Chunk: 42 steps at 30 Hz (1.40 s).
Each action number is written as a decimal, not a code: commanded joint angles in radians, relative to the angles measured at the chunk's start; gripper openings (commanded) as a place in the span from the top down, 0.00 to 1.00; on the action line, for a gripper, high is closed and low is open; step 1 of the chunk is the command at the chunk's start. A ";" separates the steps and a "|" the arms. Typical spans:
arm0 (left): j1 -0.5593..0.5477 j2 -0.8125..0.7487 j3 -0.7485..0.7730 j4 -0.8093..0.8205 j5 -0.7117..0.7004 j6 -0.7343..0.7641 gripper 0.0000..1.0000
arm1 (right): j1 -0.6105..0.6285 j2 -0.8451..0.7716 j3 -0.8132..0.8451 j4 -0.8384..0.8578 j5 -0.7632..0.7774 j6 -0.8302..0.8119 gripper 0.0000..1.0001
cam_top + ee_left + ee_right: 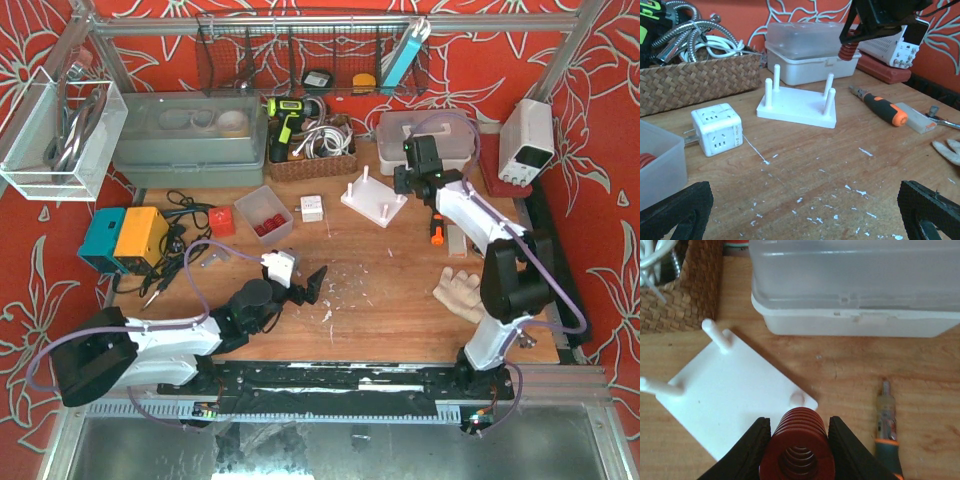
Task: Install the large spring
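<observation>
While the right arm is reaching across the far side of the table (380, 290), the right gripper (800, 421) is clamping the large red spring (799, 450) between its two dark fingers, and the coil is hanging upright with its open bore facing the wrist camera. The spring is hovering clear of the wood, up by the right corner of the white peg plate (735, 400), and it is not sitting on any peg. The closest peg (797, 398) is showing just beyond the coil's rim in the right wrist view, and the left wrist view is showing the spring (845, 51) raised above and slightly to one side of that corner. The plate is lying flat on the table with four pegs standing upright at its corners. A lidded plastic box (855, 290) is sitting just behind the plate, a wicker basket (685, 295) is standing beside that box, and an orange-and-black screwdriver (886, 425) is lying near the plate on the wood. The left gripper (300, 275) is staying still well above the table, well apart from the plate, with its jaws standing wide apart and holding nothing. A white plug cube (717, 130) is sitting between it and the plate
</observation>
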 commanded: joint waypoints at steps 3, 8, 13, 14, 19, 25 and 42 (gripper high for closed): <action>0.003 -0.039 0.011 -0.009 -0.006 -0.010 0.00 | -0.038 0.120 0.169 -0.071 -0.078 0.000 1.00; 0.002 -0.050 0.009 -0.009 -0.001 -0.006 0.00 | -0.051 0.192 0.239 -0.105 -0.083 -0.002 1.00; 0.003 -0.053 0.009 -0.010 0.006 -0.005 0.00 | -0.055 0.255 0.288 -0.134 -0.082 -0.005 1.00; 0.003 -0.052 0.009 -0.009 0.007 -0.004 0.00 | -0.057 0.263 0.299 -0.144 -0.072 -0.006 1.00; 0.003 -0.051 0.009 -0.008 0.008 -0.003 0.00 | -0.068 0.266 0.303 -0.162 -0.057 -0.007 1.00; 0.003 -0.049 0.009 -0.006 0.018 -0.002 0.00 | -0.075 0.264 0.299 -0.159 -0.077 -0.010 1.00; 0.003 -0.046 0.012 -0.008 0.025 0.002 0.00 | -0.080 0.331 0.302 -0.164 -0.097 0.001 1.00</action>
